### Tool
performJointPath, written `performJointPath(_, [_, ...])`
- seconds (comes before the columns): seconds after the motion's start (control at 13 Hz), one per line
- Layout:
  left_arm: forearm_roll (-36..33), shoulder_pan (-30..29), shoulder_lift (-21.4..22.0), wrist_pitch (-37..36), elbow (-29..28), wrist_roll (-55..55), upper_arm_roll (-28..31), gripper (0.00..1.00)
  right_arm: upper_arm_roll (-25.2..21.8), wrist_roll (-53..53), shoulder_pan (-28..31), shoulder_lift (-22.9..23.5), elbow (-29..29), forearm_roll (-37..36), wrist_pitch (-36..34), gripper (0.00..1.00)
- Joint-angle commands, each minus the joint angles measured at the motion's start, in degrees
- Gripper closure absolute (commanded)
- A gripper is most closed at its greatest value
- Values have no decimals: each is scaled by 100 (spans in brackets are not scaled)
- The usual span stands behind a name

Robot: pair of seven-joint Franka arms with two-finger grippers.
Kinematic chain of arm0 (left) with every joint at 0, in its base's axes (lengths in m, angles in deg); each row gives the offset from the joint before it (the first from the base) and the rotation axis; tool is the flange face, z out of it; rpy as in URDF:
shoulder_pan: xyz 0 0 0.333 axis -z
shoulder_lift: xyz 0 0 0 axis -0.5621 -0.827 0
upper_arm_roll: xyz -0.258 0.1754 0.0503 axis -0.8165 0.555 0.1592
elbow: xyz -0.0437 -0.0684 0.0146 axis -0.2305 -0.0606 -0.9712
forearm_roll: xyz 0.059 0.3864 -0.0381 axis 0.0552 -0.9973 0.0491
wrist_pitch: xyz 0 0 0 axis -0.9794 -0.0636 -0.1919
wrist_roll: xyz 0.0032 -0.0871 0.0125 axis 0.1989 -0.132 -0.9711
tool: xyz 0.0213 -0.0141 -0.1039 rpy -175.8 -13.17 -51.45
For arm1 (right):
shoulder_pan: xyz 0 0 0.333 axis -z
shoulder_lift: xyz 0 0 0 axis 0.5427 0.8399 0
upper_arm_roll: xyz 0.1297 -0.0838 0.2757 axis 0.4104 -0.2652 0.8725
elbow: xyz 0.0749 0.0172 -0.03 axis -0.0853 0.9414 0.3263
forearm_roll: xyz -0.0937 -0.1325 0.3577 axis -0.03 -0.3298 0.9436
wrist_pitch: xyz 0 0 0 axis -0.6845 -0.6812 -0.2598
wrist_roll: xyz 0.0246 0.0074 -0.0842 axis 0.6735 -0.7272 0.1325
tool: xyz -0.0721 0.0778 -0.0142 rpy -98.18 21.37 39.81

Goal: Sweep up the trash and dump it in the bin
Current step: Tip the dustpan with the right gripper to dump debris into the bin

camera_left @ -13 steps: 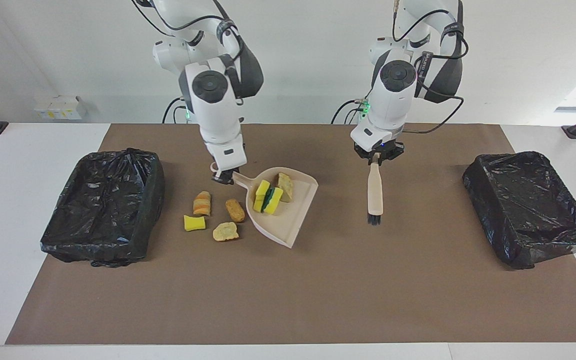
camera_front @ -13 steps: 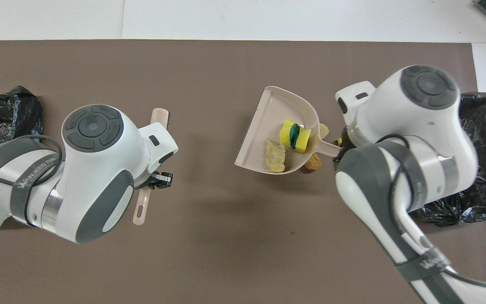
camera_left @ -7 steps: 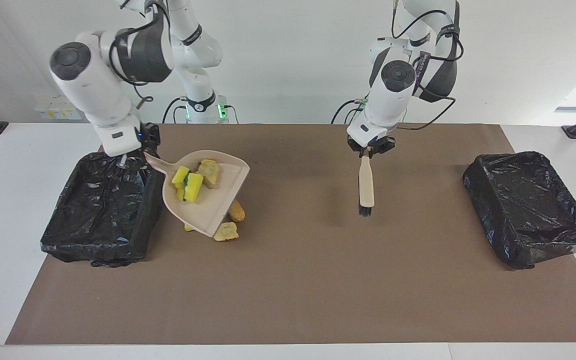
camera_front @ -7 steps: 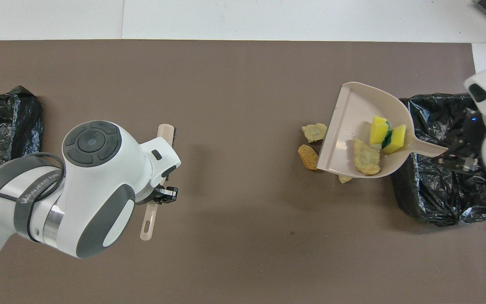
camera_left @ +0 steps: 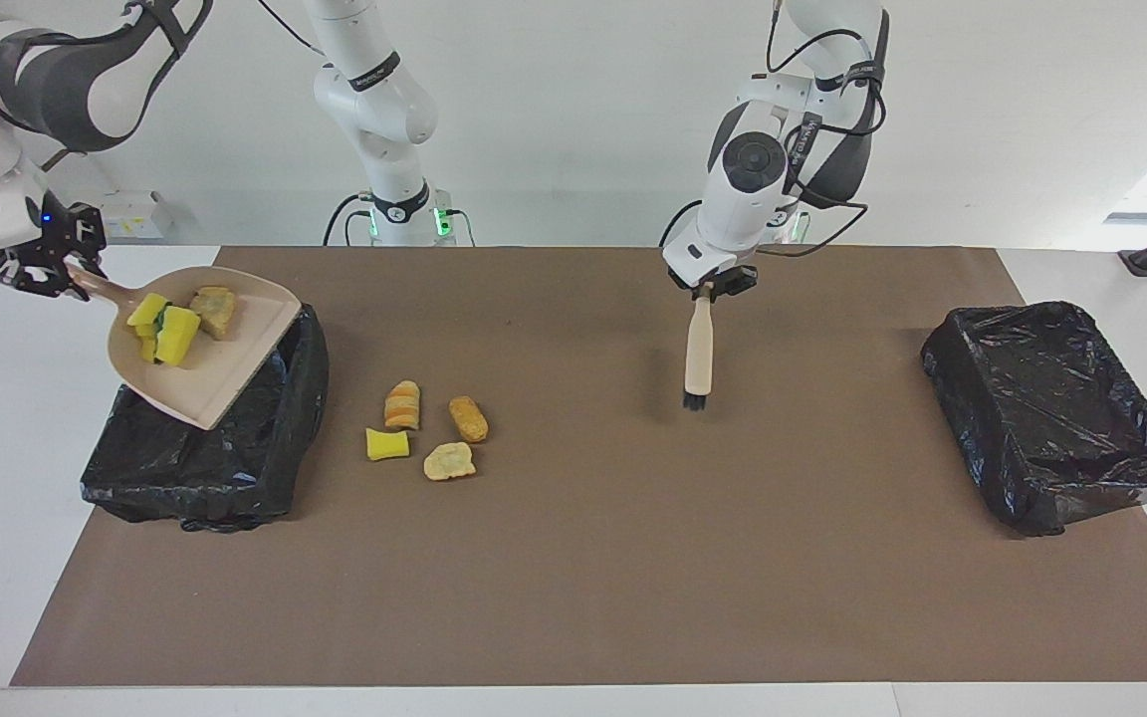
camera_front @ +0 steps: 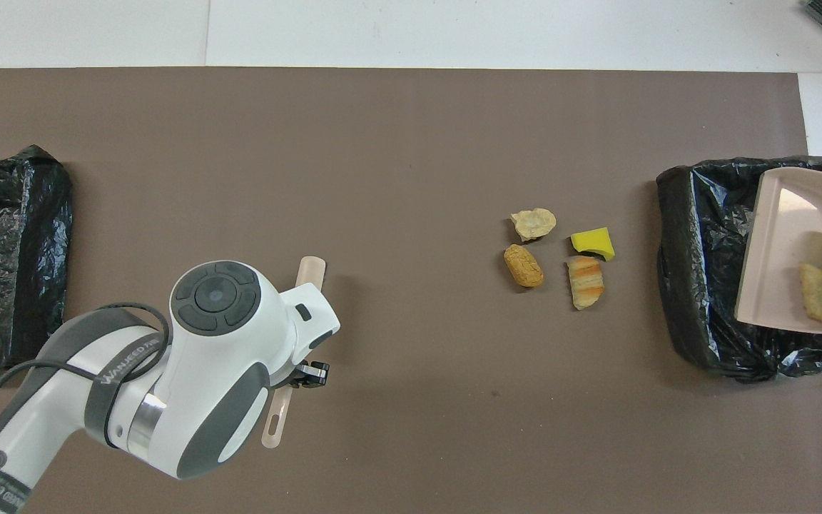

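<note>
- Right gripper (camera_left: 61, 274), at the upper left of the facing view, is clamped on the handle of the beige dustpan (camera_left: 220, 368) and holds it in the air.
- The dustpan is tilted, its open lip lower than the handle, and hangs over the black-lined bin (camera_left: 265, 468) at the right arm's end of the desk (camera_left: 633, 578). In the overhead view the pan (camera_front: 775, 243) sits at the right edge of the frame, over that bin (camera_front: 689, 285).
- Trash in the pan: yellow, green-backed sponge pieces (camera_left: 163, 329) and a tan bread-like chunk (camera_left: 212, 311), bunched in the handle end just beside the right gripper.
- Trash on the desk: four scraps in a loose cluster at centre-left of the facing view, well apart from both grippers: a striped orange-brown chunk (camera_left: 402, 404), a brown chunk (camera_left: 468, 419), a yellow sponge piece (camera_left: 386, 444) and a pale tan piece (camera_left: 449, 461).
- Left gripper (camera_left: 708, 289), upper centre-right of the facing view, is closed on the handle of the brush (camera_left: 698, 354); the brush hangs bristles down over bare desk.
- A second black-lined bin (camera_left: 1051, 418) stands at the left arm's end.
</note>
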Motion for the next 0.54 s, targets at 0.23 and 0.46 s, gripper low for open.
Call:
performJointPath(0.23, [473,917,482,666,-826,-643,74,100,95,297,-49,282,190,-1732,1297,100])
performJointPath(0.46, [905,1092,473,1142,-1212,-987,65,100,95,279,-250,247,348,-2320,1517,100])
